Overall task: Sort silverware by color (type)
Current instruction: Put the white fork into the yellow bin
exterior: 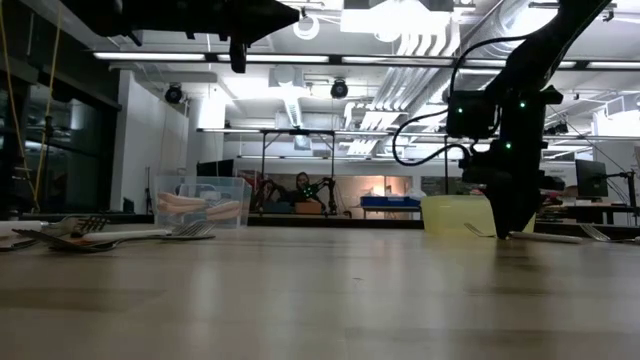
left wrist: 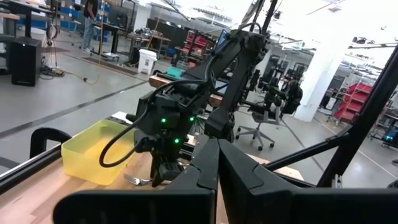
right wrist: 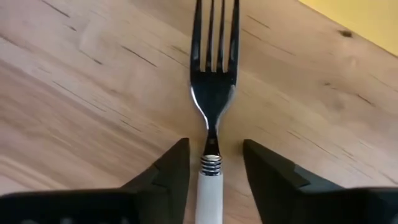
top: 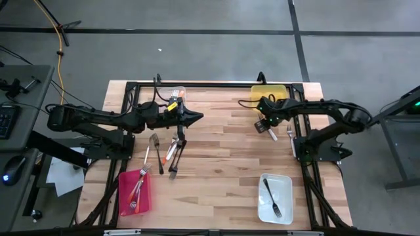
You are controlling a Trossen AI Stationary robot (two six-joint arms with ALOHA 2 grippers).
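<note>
My right gripper point(right wrist: 214, 149) point(top: 270, 126) points down at the table near the yellow bin point(top: 269, 92). It is open, with one finger on each side of a white-handled fork point(right wrist: 211, 93) point(top: 273, 135), just behind the fork's neck. The fork lies flat on the wood, and I see a gap on both sides of the handle point(right wrist: 208, 186). A second fork point(top: 291, 134) lies just to the right of it. My left gripper point(top: 197, 117) point(left wrist: 217, 149) is shut and empty, held level above a loose pile of silverware point(top: 172, 151) point(exterior: 100, 235) on the table's left half.
A clear bin point(top: 176, 92) with orange pieces stands at the far edge. A red bin point(top: 134, 191) with red-handled forks is near left. A white bin point(top: 275, 198) with one dark fork is near right. Bare wood point(top: 223, 164) lies in the middle. A black frame point(top: 216, 84) rims the table.
</note>
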